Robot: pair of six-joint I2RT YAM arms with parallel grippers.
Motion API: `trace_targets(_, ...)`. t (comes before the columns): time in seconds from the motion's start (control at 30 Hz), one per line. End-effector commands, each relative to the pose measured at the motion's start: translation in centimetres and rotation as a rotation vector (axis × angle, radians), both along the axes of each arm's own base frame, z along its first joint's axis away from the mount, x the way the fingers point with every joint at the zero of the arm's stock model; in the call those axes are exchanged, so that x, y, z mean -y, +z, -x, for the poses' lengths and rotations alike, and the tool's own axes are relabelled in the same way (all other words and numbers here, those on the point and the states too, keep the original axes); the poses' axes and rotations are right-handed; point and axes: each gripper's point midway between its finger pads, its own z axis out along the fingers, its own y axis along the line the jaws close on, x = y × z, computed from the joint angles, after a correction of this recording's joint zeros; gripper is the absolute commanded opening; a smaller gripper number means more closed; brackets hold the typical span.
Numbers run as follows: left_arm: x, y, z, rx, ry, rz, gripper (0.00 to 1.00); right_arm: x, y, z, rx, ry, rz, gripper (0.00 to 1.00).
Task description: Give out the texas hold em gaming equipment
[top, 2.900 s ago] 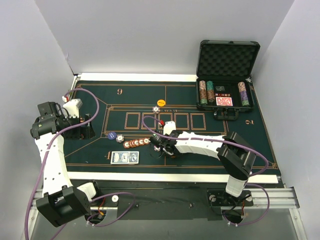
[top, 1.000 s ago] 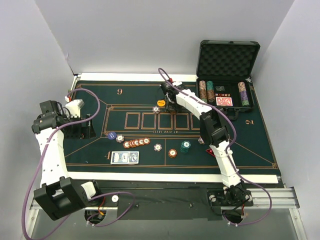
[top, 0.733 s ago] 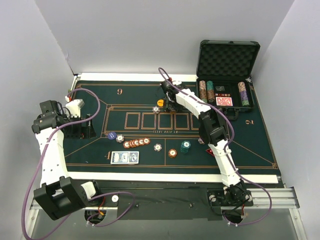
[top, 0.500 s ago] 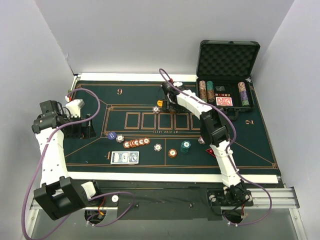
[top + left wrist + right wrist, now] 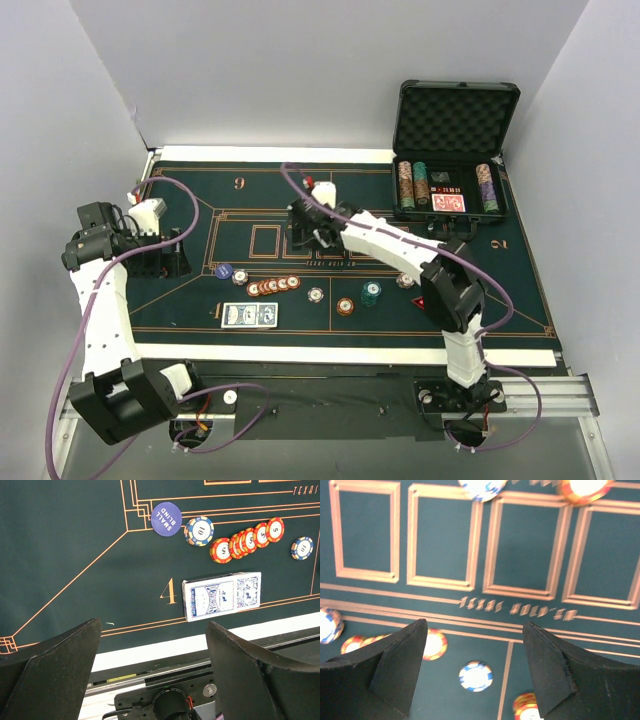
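While both claws stand spread and empty, the green felt mat (image 5: 510, 285) carries the equipment. The left gripper (image 5: 154, 625) hangs over the mat's left side, and the right gripper (image 5: 475, 625) over the outlined card boxes at centre. Blue-backed cards (image 5: 221, 596) lie face down beside the numeral 4. Orange-and-white chips (image 5: 247, 534) overlap in a row just beyond them.
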Motion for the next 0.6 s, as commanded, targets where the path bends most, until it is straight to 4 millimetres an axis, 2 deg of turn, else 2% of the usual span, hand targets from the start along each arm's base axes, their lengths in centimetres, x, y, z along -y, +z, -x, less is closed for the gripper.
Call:
trace_targets(0.0,-0.3,1.3,-0.1,0.039,0.019,-0.013,0.96,-3.4,-3.6,3.6,-0.093,0.036,-0.059,0.72)
trace_targets(0.07,-0.3,1.4,0.0,0.041,0.019,-0.019,0.96,-5.5,-4.9,5.5,-0.131,0.08,-0.081,0.72)
trace_targets(0.2,-0.6,1.5,0.4,0.044,0.022,-0.037,0.96,-7.0,-6.5,7.3,-0.17,0.105,-0.067,0.72)
trace_targets(0.57,-0.7,1.8,0.6,0.048,0.019,-0.046,0.96,-7.2,-8.5,7.7,-0.204,0.098,-0.028,0.69)
